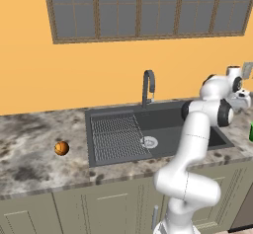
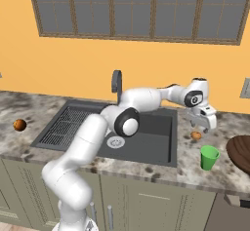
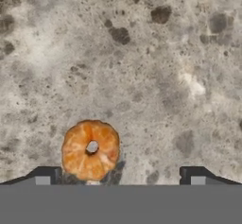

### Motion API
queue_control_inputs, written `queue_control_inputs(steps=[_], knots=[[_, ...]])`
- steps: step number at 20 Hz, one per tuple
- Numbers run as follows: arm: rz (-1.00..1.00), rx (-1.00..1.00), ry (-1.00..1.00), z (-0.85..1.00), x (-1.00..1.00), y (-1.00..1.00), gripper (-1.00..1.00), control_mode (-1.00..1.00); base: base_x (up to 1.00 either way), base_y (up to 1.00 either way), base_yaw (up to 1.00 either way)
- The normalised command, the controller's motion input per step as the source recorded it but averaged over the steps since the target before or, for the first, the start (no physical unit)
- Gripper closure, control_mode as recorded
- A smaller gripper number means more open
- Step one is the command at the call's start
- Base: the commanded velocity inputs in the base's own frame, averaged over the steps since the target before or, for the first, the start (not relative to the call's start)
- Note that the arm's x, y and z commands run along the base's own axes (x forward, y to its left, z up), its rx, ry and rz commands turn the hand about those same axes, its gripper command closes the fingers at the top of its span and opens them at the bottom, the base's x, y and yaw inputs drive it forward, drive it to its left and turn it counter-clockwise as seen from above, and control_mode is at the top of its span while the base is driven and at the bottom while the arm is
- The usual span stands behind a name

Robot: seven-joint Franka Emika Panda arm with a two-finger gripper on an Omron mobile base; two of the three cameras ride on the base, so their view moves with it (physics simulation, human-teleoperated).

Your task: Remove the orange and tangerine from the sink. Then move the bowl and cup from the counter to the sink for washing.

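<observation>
I am looking at the bench [image 2: 229, 123], a speckled stone top running the full width under the window, with the sink [image 1: 168, 124] sunk into its middle. The sink is lying with its long side along the wall, ribbed grid to the left and drain in the basin, and I am seeing no fruit in it, so I judge the first half of the job done.

The bowl [image 2: 241, 152] is sitting at the far right of the bench, cut by the picture's edge, mouth upward. The cup [image 2: 209, 157] is standing upright just beside it, nearer the sink, open end up, so its long axis is running vertically; both are waiting for their move.

One fruit [image 1: 61, 148] is resting on the bench left of the sink, well apart from everything. The other [image 3: 90, 149] is lying right of the sink, near the cup, stem dimple facing up at my hand camera.

My gripper [image 2: 204, 125] is hovering over that right-hand fruit with its fingers spread wide and holding nothing, which I read as a release just made.
</observation>
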Motion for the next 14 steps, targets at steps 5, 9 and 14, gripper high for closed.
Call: queue_control_inputs(steps=[5,9,14], knots=[[0.18,0.08,0.02,0.17,-0.28,0.17,-1.0,-1.0,0.0,0.0,0.0],[0.23,0.04,0.0,0.18,-0.27,0.18,-1.0,-1.0,0.0,0.0,0.0],[0.29,0.0,0.0,0.2,-0.29,0.14,-1.0,-1.0,0.0,0.0,0.0]])
